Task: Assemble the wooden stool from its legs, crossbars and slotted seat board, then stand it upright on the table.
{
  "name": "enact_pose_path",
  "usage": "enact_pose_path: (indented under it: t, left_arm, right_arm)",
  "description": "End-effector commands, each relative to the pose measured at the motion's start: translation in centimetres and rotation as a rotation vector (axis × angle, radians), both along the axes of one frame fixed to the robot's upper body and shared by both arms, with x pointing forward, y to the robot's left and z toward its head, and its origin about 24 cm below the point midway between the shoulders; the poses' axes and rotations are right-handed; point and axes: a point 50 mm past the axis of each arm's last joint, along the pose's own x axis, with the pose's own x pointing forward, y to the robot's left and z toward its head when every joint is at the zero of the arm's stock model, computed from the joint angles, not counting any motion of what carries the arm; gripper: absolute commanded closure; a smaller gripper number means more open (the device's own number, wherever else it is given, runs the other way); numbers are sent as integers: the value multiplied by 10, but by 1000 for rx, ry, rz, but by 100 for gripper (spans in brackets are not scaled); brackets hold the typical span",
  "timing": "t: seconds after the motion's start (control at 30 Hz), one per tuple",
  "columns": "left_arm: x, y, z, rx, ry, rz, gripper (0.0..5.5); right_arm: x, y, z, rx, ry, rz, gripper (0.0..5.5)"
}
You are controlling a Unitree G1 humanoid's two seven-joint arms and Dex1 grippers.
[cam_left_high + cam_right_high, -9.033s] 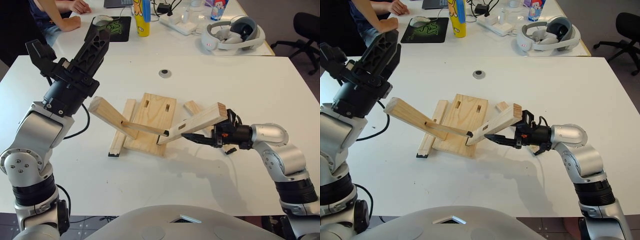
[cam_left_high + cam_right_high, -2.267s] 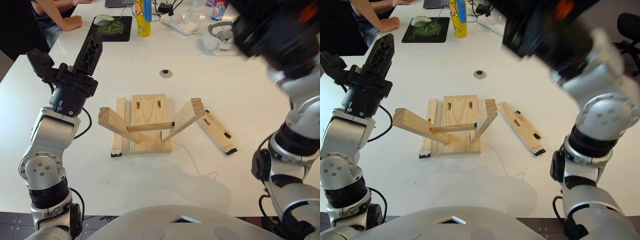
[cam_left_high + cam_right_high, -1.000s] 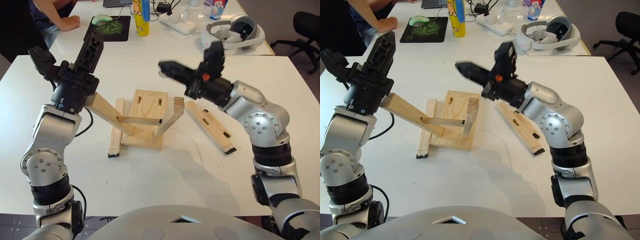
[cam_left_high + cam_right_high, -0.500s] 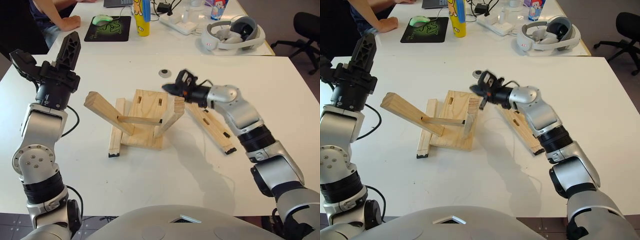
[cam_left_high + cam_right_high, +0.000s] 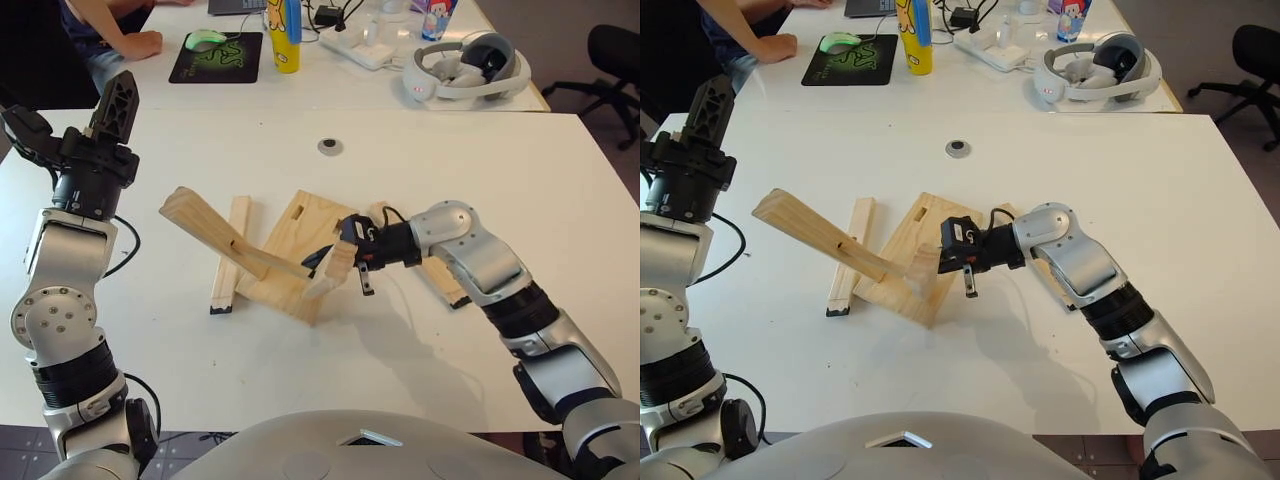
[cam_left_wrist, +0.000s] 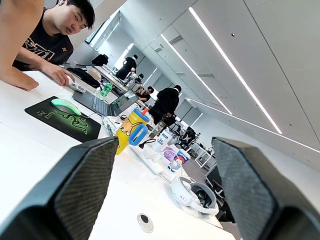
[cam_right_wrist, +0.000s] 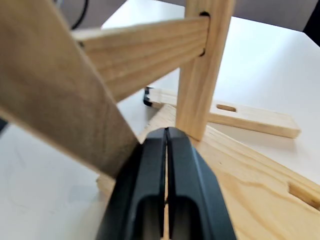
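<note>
Two stool legs joined by a crossbar (image 5: 282,266) lean over the slotted seat board (image 5: 300,225), which lies flat and turned at an angle. The long left leg (image 5: 205,225) slants up off the table. My right gripper (image 5: 325,258) is shut with nothing between its fingers (image 7: 155,150); it sits low, against the frame's short right leg (image 5: 341,268). One loose leg (image 5: 230,255) lies to the left of the board, another (image 5: 379,213) under my right forearm. My left gripper (image 5: 70,115) is raised at the far left, open and empty, pads (image 6: 82,187) wide apart.
A round grommet (image 5: 330,147) sits in the table behind the board. The back table holds a mouse on a pad (image 5: 205,42), a yellow bottle (image 5: 284,30), a power strip and a headset (image 5: 465,62). A person leans on it at the left.
My right gripper moved across to the frame's right leg. The seat board turned and the frame shifted with it. My left arm drew slightly left.
</note>
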Motion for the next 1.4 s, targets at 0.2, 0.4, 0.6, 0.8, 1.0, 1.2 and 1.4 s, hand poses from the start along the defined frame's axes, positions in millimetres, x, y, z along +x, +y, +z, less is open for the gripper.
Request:
enact_pose_path:
  t: [0.2, 0.4, 0.6, 0.8, 1.0, 1.2, 1.4]
  left_arm:
    - [0, 2, -9, 35, 42, 10, 204]
    - [-1, 0, -12, 40, 47, 14, 204]
    - [-2, -1, -13, 40, 45, 14, 204]
    - [-5, -4, -15, 33, 42, 16, 204]
    - [-6, -5, -16, 27, 42, 23, 204]
    - [-7, -4, -16, 24, 43, 27, 204]
    - [-7, -5, -16, 22, 42, 28, 204]
  right_arm:
    - [27, 4, 6, 0, -40, -284, 549]
    - [83, -27, -10, -292, -390, -538, 549]
    - [83, -50, -17, -420, -352, -354, 549]
    - [80, -55, -23, -481, -370, -269, 549]
    - [66, -43, -43, -501, -306, -212, 549]
    - [67, -50, -53, -608, -298, -268, 549]
    - [94, -86, -65, -860, -233, -571, 549]
